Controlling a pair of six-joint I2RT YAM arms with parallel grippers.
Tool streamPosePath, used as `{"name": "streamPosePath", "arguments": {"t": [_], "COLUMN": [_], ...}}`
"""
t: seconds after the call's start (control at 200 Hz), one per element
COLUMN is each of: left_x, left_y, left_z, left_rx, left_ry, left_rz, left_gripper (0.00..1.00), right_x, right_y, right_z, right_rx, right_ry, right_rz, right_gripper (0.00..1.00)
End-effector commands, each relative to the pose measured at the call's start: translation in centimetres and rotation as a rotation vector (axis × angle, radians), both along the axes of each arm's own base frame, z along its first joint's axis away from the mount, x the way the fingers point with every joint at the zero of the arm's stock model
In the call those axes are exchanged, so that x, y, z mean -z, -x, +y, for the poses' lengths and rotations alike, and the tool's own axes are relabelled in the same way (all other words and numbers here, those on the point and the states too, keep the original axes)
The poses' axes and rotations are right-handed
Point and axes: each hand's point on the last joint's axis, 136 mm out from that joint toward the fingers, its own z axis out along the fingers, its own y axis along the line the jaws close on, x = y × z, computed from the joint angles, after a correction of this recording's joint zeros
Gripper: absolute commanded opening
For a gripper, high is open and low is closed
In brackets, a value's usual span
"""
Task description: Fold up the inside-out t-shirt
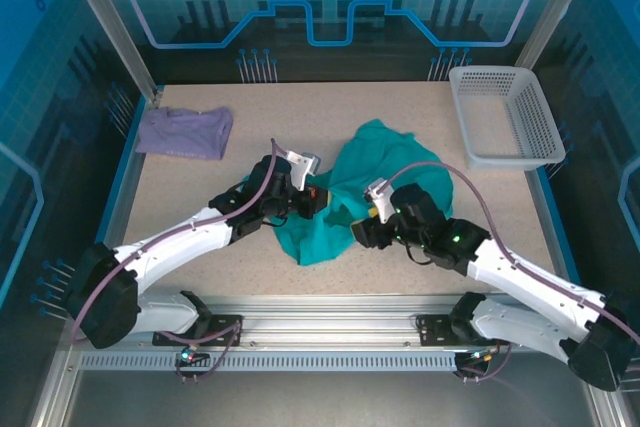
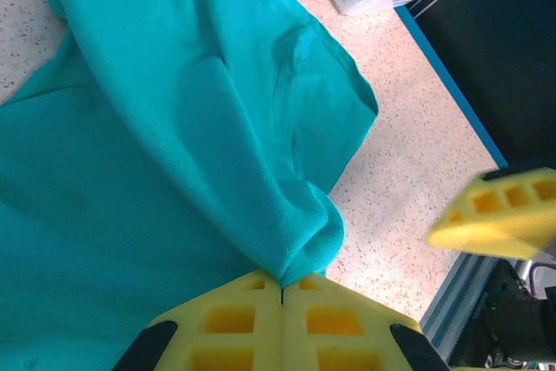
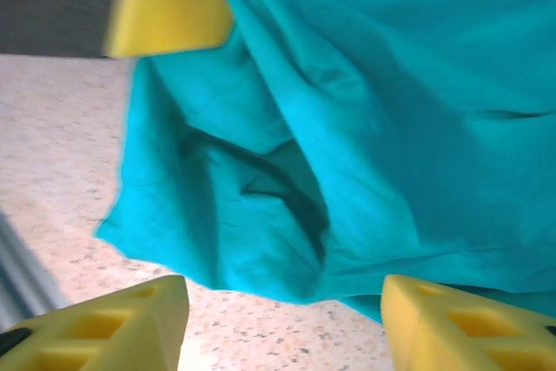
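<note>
Inside-out t-shirt (image 1: pixel 380 162) lies crumpled, its edge pinched in left claw (image 2: pixel 282 288); right claw (image 3: pixel 282 301) gapes, seemingly empty.

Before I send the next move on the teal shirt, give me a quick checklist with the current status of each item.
1. Left gripper has hold of the t-shirt: ok, fingers shut on a pinched fold.
2. Right gripper free to take a hold: ok, jaws apart, gripping nothing, a shirt edge just ahead.
3. T-shirt spread flat: not ok, it lies bunched in a crumpled heap.
4. Which side faces out: cannot tell, no print or seam detail shows.
5. Purple shirt and basket apart from the t-shirt: ok, both sit off toward the far corners.
</note>
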Motion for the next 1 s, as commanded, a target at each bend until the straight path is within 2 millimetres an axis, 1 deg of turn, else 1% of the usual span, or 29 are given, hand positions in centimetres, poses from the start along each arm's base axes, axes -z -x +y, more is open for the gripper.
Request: {"name": "streamPosePath", "arguments": {"t": [0.0, 0.035, 0.085, 0.195, 0.255, 0.27, 0.305, 0.335, 0.43, 0.51, 0.595, 0.64, 0.735, 0.825, 0.875, 0.915, 0.97, 0.995], "left_x": [-1.1, -1.4, -1.6, -2.0, -2.4, -2.4, -2.6, -2.6, -2.5, -2.3, -2.1, -1.9, -1.6, -1.0, -0.6, -0.6, -1.0, -1.3], "left_y": [0.8, 0.9, 1.0, 1.3, 1.4, 1.4, 1.5, 1.4, 1.0, 0.3, -0.7, -1.3, -2.6, -3.5, -3.8, -3.8, -3.5, -3.4], "left_z": [0.2, 0.2, 0.3, 0.3, 0.5, 0.6, 0.7, 0.8, 1.3, 1.7, 2.5, 3.1, 4.3, 4.1, 3.9, 3.5, 2.9, 2.7], "left_rx": [0.004, 0.007, 0.01, 0.018, 0.015, 0.014, 0.011, 0.01, -0.011, -0.036, -0.079, -0.112, -0.184, -0.185, -0.178, -0.159, -0.13, -0.117], "left_ry": [0.032, 0.037, 0.04, 0.05, 0.053, 0.052, 0.047, 0.04, 0.007, -0.006, -0.026, -0.044, -0.074, -0.09, -0.104, -0.102, -0.077, -0.062], "left_rz": [0.005, 0.003, -0.001, -0.012, -0.02, -0.02, -0.027, -0.032, -0.044, -0.046, -0.044, -0.048, -0.056, -0.053, -0.043, -0.035, -0.032, -0.033], "left_gripper": [0.0, 0.0, 0.0, 0.0, 0.0, 0.0, 0.0, 0.0, 0.0, 0.0, 0.0, 0.0, 0.0, 0.0, 0.0, 0.0, 0.0, 0.0], "right_x": [0.9, 1.2, 1.9, 3.4, 3.3, 3.2, 2.9, 2.7, 2.0, 1.7, 1.1, 0.6, -0.8, -2.1, -2.3, -2.1, -1.4, -1.1], "right_y": [-3.0, -3.7, -4.6, -7.2, -7.9, -8.0, -8.1, -7.9, -6.9, -5.6, -4.0, -3.0, -1.1, 0.3, 0.7, 0.8, 0.3, -0.1], "right_z": [-0.9, -0.8, -0.4, 0.0, 0.9, 1.1, 1.8, 2.4, 3.5, 3.7, 3.3, 3.1, 2.8, 2.8, 2.8, 2.7, 2.1, 1.8], "right_rx": [0.109, 0.111, 0.111, 0.146, 0.113, 0.101, 0.064, 0.025, -0.072, -0.14, -0.195, -0.23, -0.311, -0.379, -0.401, -0.402, -0.358, -0.331], "right_ry": [0.102, 0.118, 0.125, 0.091, 0.025, 0.011, -0.025, -0.048, -0.096, -0.152, -0.196, -0.22, -0.286, -0.346, -0.359, -0.35, -0.303, -0.278], "right_rz": [-0.101, -0.118, -0.126, -0.091, -0.067, -0.065, -0.062, -0.056, -0.027, 0.016, 0.053, 0.068, 0.082, 0.088, 0.093, 0.103, 0.113, 0.114], "right_gripper": [0.72, 0.75, 0.76, 0.76, 0.72, 0.7, 0.61, 0.51, 0.28, 0.13, 0.03, 0.0, 0.0, 0.0, 0.0, 0.0, 0.0, 0.03]}}
